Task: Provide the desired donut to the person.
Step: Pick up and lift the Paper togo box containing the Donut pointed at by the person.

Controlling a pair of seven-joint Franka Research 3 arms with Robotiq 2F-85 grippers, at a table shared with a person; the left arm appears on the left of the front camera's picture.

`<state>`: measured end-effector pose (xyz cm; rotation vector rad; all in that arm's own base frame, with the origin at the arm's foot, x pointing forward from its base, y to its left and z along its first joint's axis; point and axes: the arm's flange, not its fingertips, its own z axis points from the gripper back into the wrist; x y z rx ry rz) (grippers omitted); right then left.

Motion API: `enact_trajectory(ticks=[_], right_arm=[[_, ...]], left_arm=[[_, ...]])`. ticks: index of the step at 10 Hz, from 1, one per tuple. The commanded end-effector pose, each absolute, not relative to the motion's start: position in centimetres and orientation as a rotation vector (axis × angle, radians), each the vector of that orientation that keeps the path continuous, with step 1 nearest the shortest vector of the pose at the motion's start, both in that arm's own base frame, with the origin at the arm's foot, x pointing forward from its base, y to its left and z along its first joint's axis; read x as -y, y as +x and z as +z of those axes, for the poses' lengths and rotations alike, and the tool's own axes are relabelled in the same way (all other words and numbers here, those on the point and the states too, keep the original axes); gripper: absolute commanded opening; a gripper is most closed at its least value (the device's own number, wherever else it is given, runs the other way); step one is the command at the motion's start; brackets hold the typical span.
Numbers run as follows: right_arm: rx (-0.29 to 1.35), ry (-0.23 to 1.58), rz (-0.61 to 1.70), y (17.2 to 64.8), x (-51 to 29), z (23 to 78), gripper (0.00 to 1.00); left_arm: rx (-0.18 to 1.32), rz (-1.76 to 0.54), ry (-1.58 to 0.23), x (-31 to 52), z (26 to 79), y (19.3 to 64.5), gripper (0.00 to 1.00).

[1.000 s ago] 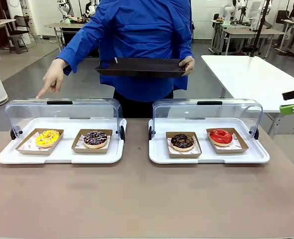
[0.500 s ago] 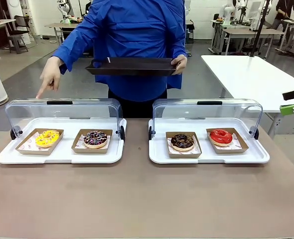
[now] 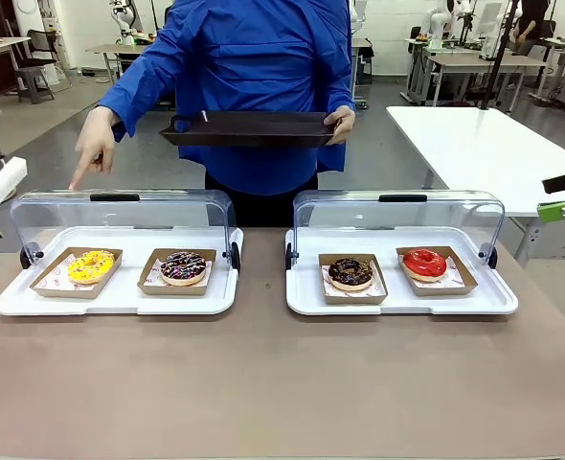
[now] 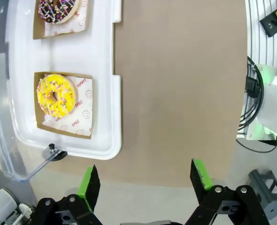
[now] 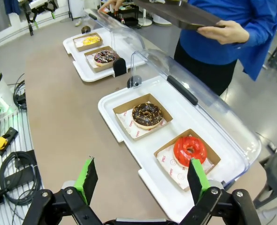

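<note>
— Up and to the left of the left gripper (image 4: 144, 177), past its left finger: yellow donut (image 4: 56, 95). It sits in a cardboard boat (image 4: 68, 134) on a white tray (image 4: 111, 117). Well apart from the green pads, no contact.

— Claw state?

— Left gripper: fingers spread wide, nothing between them. Right gripper (image 5: 141, 180): spread the same, holding nothing.

— And seen from the right gripper?

— Far ahead of it and off to its left: yellow donut (image 5: 91, 41), at the far end of the farther tray. Just ahead of its right finger lies a red donut (image 5: 190, 151). Beyond that, a chocolate donut (image 5: 147, 115) on the same near tray.

— Person?

— Person (image 3: 254, 86) in blue stands across the table from both grippers. Pointing hand (image 3: 96, 151) has one finger aimed down. It hangs above the raised clear lid (image 3: 120, 213), at the yellow donut's end of that tray. Other hand (image 3: 341, 122) holds a dark tray (image 3: 249, 129) level at chest height.

— Neighbour of the yellow donut?

— Sprinkled donut (image 4: 58, 9), in its own boat on the same white tray. It lies farther from the left gripper than the yellow one, and the two are apart.

— Lid over the yellow donut?

— No. It stands on the tray's far side, beyond the donut from the left gripper.
</note>
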<state>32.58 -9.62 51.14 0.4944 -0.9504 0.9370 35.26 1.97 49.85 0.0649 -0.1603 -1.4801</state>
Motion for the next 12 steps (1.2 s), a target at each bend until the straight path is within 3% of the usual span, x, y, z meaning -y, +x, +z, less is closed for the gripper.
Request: enact_trajectory(ticks=[1, 5, 10, 12], right_arm=[[0.963, 0.503, 0.948, 32.8, 9.7, 51.1, 1.00], [0.963, 0.503, 0.948, 32.8, 9.7, 51.1, 1.00], [0.963, 0.503, 0.948, 32.8, 9.7, 51.1, 1.00], [0.963, 0.503, 0.948, 32.8, 9.7, 51.1, 1.00]], left_arm=[[0.189, -1.420, 0.067, -2.8, 51.0, 34.1, 1.00], [0.010, -1.565, -0.092, -3.1, 44.9, 43.8, 1.00], [0.188, -1.599, -0.144, -6.2, 39.4, 49.2, 1.00], [0.186, -1.581, -0.168, -5.9, 37.3, 50.5, 1.00]])
